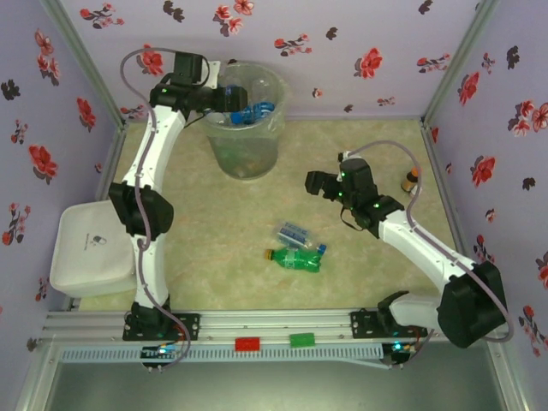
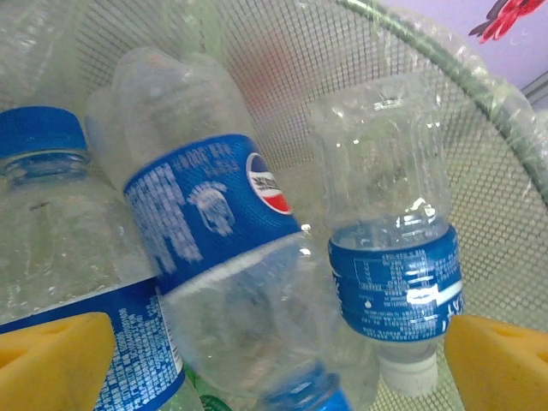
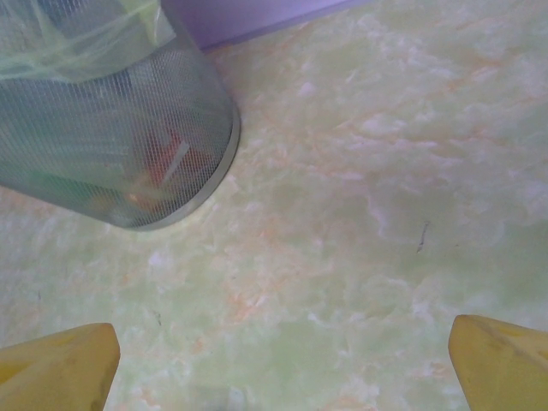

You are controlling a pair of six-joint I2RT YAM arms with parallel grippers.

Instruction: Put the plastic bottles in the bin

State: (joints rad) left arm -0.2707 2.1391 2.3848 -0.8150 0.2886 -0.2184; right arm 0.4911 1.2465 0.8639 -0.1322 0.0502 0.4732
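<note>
Surface: pale green marbled tabletop (image 1: 223, 214). Room: lilac walls w/ red and dark flower print.

Bin (image 1: 246, 152) stands upright, upper centre-left of top view, close to back wall, clear liner over rim.

Left pincer (image 2: 280, 353): over bin mouth, released, yellow pads wide apart, nothing clamped. Right pincer (image 3: 282, 360): released, over bare tabletop, bin at upper left of its view.

Inside bin, left wrist view:
- Pepsi bottle (image 2: 214, 223): axis upper left to lower centre, blue cap down. Blue label, Pepsi globe legible; small white print unreadable.
- Right bottle (image 2: 390, 257): approx. upright but inverted, white cap down. Blue label, text unreadable.
- Left bottle (image 2: 51, 231): blue cap up.

On tabletop, centre of top view, well apart from bin:
- Clear bottle (image 1: 294, 233): on its side, axis upper left to lower right, blue label.
- Green bottle (image 1: 295, 259): just below it, on its side, axis approx. left-right.
</note>
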